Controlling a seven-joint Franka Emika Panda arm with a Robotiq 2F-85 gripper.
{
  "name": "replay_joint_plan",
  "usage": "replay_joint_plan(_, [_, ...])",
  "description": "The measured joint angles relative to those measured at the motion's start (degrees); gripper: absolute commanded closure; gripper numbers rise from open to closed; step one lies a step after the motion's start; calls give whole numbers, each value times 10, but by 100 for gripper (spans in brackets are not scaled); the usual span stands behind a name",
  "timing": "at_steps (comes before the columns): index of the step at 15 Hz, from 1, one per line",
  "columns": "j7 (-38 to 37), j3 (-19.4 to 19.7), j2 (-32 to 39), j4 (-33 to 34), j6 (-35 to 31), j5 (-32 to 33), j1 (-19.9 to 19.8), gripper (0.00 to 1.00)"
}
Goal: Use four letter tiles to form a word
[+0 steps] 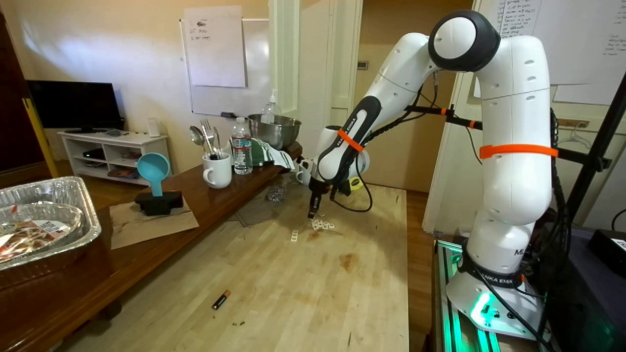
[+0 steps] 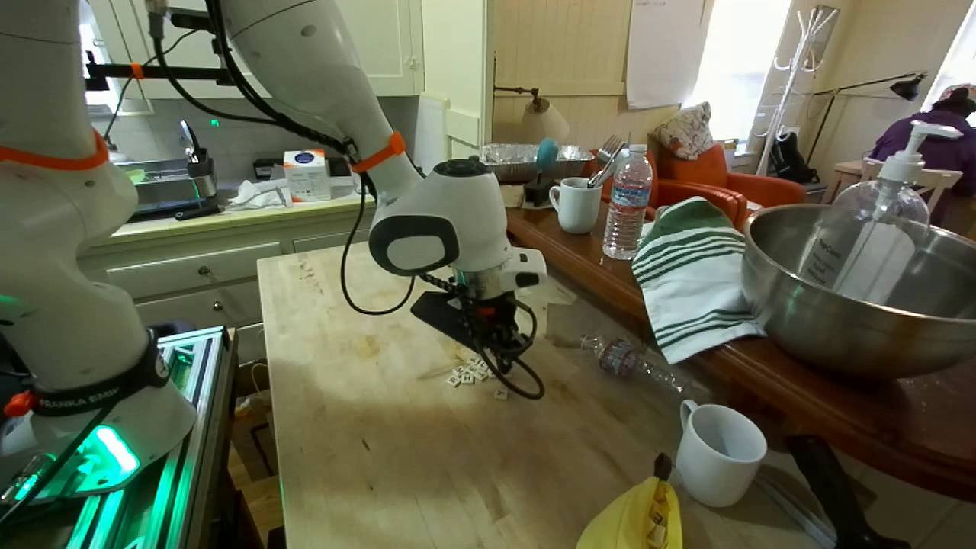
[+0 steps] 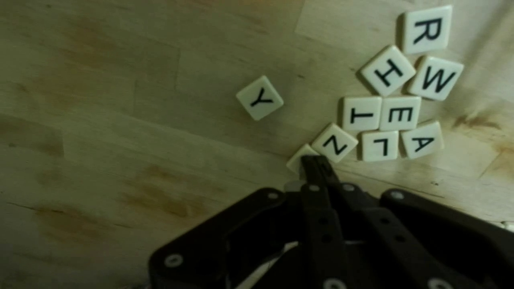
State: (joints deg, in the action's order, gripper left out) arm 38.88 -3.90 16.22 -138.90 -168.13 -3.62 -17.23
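Several cream letter tiles point(image 3: 400, 113) lie in a loose cluster on the wooden table in the wrist view. R, H, W, T, E, L and A show there. A tile reading N or Z point(image 3: 335, 142) lies at the cluster's near left edge. A Y tile point(image 3: 260, 98) lies apart to the left. My gripper point(image 3: 315, 158) has its fingertips together, over a partly covered tile point(image 3: 299, 157) whose letter is hidden. In an exterior view the gripper point(image 1: 311, 215) points down beside the cluster point(image 1: 320, 224), with a short row of tiles point(image 1: 294, 235) nearby. The cluster point(image 2: 467, 374) also shows in an exterior view.
A battery point(image 1: 221, 299) lies on the table. A raised brown counter point(image 1: 161, 239) runs alongside, with a mug of cutlery point(image 1: 218, 171) and bottle point(image 1: 242, 151). A white mug point(image 2: 720, 454), yellow banana-like object point(image 2: 633, 518) and lying bottle point(image 2: 625, 362) are on the table.
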Motion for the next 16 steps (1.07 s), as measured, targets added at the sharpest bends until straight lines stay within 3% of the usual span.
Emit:
replay_joint_plan(9, [-8, -17, 2, 6, 10, -3, 1, 100])
replay_joint_plan(16, [-63, -25, 2, 11, 23, -10, 16, 100])
